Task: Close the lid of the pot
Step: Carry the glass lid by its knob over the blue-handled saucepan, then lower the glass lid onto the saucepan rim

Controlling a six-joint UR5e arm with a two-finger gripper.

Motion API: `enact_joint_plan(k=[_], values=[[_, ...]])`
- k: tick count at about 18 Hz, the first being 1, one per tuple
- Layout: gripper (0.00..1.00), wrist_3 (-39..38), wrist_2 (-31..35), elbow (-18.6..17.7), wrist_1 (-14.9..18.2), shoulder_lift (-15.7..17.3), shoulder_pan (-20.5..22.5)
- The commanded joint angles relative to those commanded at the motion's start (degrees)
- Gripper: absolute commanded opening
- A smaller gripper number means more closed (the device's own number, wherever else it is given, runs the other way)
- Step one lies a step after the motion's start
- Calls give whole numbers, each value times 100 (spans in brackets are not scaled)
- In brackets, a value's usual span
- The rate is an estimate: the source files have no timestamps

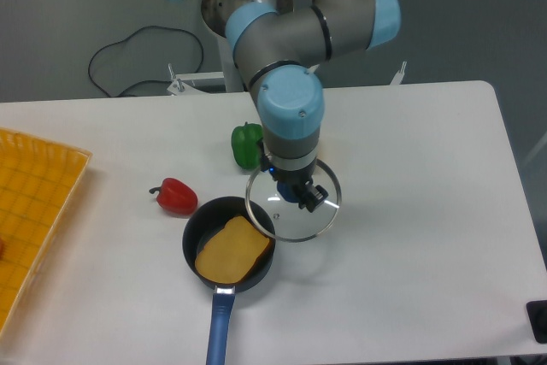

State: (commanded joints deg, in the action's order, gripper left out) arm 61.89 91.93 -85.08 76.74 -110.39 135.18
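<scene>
A small black pot point(198, 237) with a long blue handle point(220, 331) sits near the table's front, a yellow slab of food point(232, 249) lying inside it. The clear glass pot lid point(297, 220) hangs lifted above the table, its left rim overlapping the pot's upper right edge in this view. My gripper point(292, 191) comes straight down onto the lid's centre and is shut on the blue knob, which is mostly hidden by the fingers.
A green pepper point(244, 144) stands just behind the lid, partly hidden by the arm. A red pepper point(175, 197) lies left of the pot. An orange tray point(34, 211) occupies the left edge. A black cable point(141, 57) lies behind the table.
</scene>
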Motion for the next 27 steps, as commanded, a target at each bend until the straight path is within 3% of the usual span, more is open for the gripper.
enact_joint_plan(k=[6,13,18,27], values=[[52,-730,0,-35,-291,-167,-405],[52,-1073,0,-44,-300,-237,-572],[52,-1390,-123,-44,-686,-343,-669],[52,-1443,-132,-44,-704,-396,-713]])
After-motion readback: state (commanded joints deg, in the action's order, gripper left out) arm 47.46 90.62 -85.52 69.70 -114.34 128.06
